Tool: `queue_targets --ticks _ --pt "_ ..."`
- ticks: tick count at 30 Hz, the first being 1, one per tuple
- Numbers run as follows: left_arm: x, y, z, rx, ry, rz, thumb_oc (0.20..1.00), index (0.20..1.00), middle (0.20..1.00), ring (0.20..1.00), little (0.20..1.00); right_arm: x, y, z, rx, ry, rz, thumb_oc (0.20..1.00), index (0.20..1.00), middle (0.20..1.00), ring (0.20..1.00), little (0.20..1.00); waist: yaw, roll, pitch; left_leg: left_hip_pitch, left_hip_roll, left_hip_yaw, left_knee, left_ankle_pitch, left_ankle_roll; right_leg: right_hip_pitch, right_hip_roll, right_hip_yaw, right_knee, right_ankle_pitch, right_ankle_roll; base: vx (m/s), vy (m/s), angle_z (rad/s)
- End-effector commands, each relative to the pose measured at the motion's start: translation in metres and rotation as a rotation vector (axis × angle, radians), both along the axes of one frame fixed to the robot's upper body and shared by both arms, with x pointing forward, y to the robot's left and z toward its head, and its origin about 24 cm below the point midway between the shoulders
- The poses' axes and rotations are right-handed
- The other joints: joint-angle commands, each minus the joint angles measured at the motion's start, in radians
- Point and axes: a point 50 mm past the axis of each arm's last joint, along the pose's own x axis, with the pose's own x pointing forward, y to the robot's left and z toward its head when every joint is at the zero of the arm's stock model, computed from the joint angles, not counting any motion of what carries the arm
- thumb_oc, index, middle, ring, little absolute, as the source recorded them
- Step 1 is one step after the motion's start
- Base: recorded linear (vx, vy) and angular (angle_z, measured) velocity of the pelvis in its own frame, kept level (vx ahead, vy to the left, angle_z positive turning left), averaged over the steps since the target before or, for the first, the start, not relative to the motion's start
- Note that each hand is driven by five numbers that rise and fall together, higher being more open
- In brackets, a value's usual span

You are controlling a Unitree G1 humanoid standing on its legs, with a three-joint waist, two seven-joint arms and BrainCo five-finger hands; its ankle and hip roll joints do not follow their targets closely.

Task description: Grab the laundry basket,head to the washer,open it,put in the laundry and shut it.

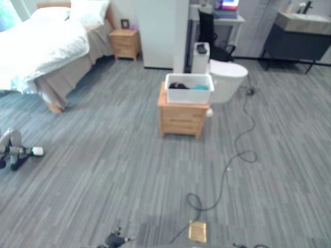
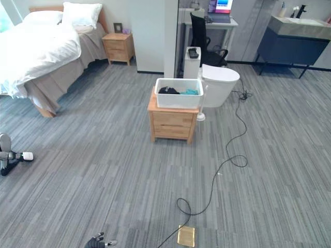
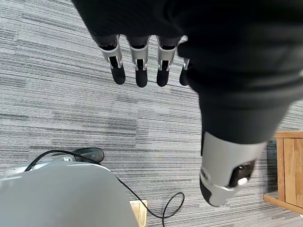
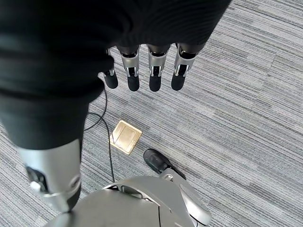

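A white laundry basket (image 1: 189, 89) stands on a low wooden cabinet (image 1: 181, 120) in the middle of the room, several steps ahead of me. Dark clothes (image 1: 179, 86) and a teal piece (image 1: 199, 87) lie inside it. My left hand (image 3: 140, 61) hangs over the grey carpet with straight fingers and holds nothing; its tips also show at the lower edge of the left eye view (image 1: 115, 239). My right hand (image 4: 155, 66) hangs the same way, fingers straight and empty. A corner of the wooden cabinet (image 3: 289, 165) appears in the left wrist view.
A bed (image 1: 46, 49) with white covers fills the far left, a nightstand (image 1: 125, 43) beside it. Behind the basket is a white toilet (image 1: 227, 77). A dark vanity (image 1: 302, 39) stands far right. A brass floor plate (image 1: 197, 231) lies near me; a small device (image 1: 18, 151) lies left.
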Motion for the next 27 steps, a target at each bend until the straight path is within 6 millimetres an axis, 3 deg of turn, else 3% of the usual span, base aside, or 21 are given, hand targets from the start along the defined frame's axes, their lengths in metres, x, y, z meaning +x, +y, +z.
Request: queue_targets --ticks 1,27 --pt "0.0157 -0.0024 0.0015 0.015 -0.022 -0.059 1.000 1.000 1.000 1.000 1.000 -0.0133 0.0035 -0.0031 0.010 0.084 0.050 1.000 1.000 1.000 1.000 1.000 -0.004 -0.019 -0.022 -0.043 0.090 0.029 0.004 0.020 -0.087 0.005 -0.112 0.008 0.003 0.006 0.127 0.00 0.000 0.00" --pt "0.0116 -0.0026 -0.0002 0.004 0.001 -0.049 1.000 1.000 1.000 1.000 1.000 -0.0141 0.0014 -0.0026 0.012 0.089 0.041 1.000 1.000 1.000 1.000 1.000 -0.005 -0.020 -0.026 -0.045 0.095 0.026 0.004 0.022 -0.092 0.006 -0.109 0.005 0.003 -0.002 0.124 0.00 0.000 0.00"
